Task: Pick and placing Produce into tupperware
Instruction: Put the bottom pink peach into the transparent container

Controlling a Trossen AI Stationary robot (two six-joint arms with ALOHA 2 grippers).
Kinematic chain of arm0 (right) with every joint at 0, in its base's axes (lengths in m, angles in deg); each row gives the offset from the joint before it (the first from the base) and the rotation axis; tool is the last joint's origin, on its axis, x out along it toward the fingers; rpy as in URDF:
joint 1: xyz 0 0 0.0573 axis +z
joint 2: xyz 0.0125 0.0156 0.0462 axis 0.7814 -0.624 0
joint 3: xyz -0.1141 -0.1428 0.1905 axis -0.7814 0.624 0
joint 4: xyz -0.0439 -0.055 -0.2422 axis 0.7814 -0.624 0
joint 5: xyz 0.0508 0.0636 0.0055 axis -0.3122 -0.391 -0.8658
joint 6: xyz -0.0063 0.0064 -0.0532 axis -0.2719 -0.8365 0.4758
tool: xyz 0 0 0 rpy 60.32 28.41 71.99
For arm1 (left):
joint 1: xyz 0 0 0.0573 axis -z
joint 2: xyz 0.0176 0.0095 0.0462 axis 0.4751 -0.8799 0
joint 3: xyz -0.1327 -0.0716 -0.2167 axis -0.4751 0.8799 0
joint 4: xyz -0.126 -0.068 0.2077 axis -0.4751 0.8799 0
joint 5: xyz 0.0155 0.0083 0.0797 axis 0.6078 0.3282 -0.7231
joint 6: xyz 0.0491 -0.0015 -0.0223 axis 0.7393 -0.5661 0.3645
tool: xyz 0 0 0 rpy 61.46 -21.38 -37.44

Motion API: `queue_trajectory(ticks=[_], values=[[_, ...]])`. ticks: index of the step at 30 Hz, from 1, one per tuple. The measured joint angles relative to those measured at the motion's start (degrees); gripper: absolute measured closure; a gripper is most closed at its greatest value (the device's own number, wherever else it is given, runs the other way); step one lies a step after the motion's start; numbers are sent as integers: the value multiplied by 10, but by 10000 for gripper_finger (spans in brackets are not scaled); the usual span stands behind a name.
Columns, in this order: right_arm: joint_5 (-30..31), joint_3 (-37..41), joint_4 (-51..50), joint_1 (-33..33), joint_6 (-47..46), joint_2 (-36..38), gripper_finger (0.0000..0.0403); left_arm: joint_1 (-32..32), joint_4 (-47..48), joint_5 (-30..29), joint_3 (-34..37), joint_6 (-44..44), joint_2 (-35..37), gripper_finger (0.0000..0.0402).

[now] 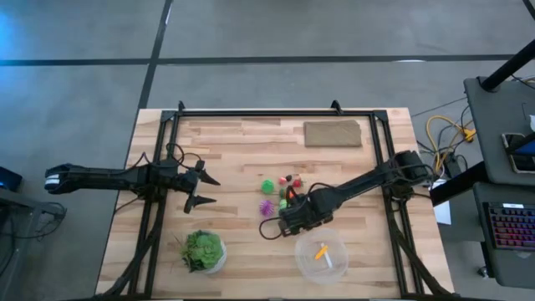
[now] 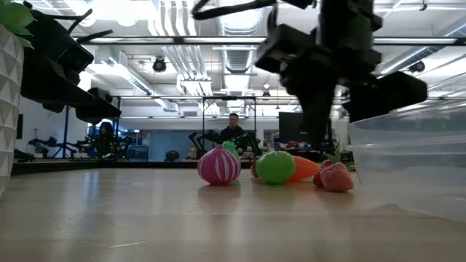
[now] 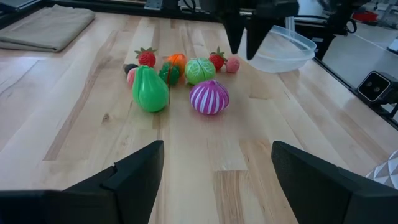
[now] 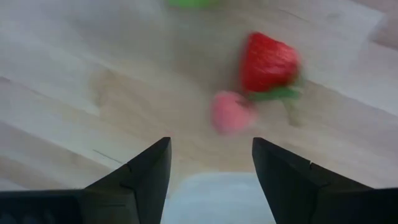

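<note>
Hovering right pincer (image 1: 292,219), fingers spread and empty, beside produce (image 1: 280,191) clustered mid-tabletop (image 1: 242,150) | tupperware (image 1: 321,257) near front edge, orange piece inside | left pincer (image 1: 205,190) wide, waiting left

Magenta white-striped onion (image 3: 209,98), green pear (image 3: 150,90), red strawberry (image 4: 267,61).

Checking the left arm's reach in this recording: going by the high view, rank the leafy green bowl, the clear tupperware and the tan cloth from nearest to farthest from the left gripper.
1. Leafy green bowl, just toward the table's near edge from the left gripper.
2. Tan cloth, far-right part of the table.
3. Clear tupperware, near edge, right side.

The last two are nearly level.
</note>
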Motion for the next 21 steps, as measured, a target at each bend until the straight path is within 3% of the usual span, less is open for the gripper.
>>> queue_trajectory(ticks=[6,14,21], values=[[-1,-64,-51,0,3,-61,188,0,1,0,0,0,0,118],[22,-206,-188,0,60,-144,188,0,0,0,0,0,0,118],[43,-263,-249,0,67,-153,188,0,0,0,0,0,0,118]])
